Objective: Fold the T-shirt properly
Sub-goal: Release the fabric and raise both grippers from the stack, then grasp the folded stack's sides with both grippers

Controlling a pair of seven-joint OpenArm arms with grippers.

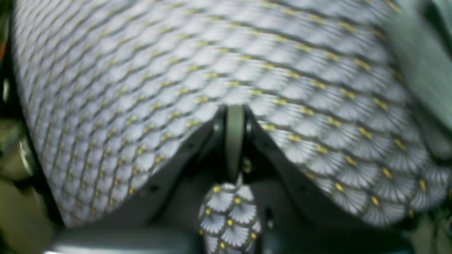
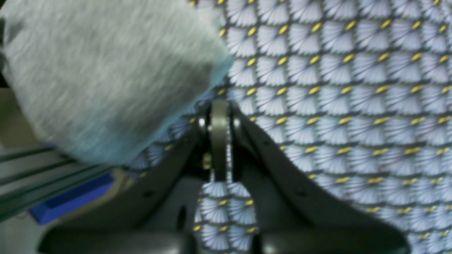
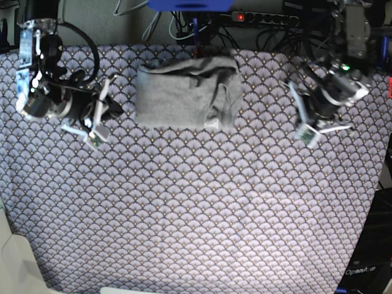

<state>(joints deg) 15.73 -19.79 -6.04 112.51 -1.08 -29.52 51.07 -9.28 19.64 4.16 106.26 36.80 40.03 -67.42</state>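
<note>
The light grey T-shirt [image 3: 184, 92] lies folded into a rough rectangle at the back middle of the purple fan-patterned tablecloth [image 3: 196, 202]. My right gripper [image 3: 110, 110] hovers just left of it, jaws together and empty. In the right wrist view the gripper [image 2: 219, 106] is over the cloth, with the shirt [image 2: 106, 77] at upper left. My left gripper [image 3: 309, 113] hovers to the shirt's right, a gap away, jaws together and empty. In the blurred left wrist view the gripper [image 1: 231, 116] is over bare cloth, with the shirt's edge [image 1: 423, 63] at far right.
A blue box [image 3: 190, 5] and a power strip [image 3: 263, 18] with cables sit behind the table's back edge. The blue box [image 2: 70, 197] also shows in the right wrist view, lower left. The table's right edge [image 3: 373, 184] drops off beside the left arm.
</note>
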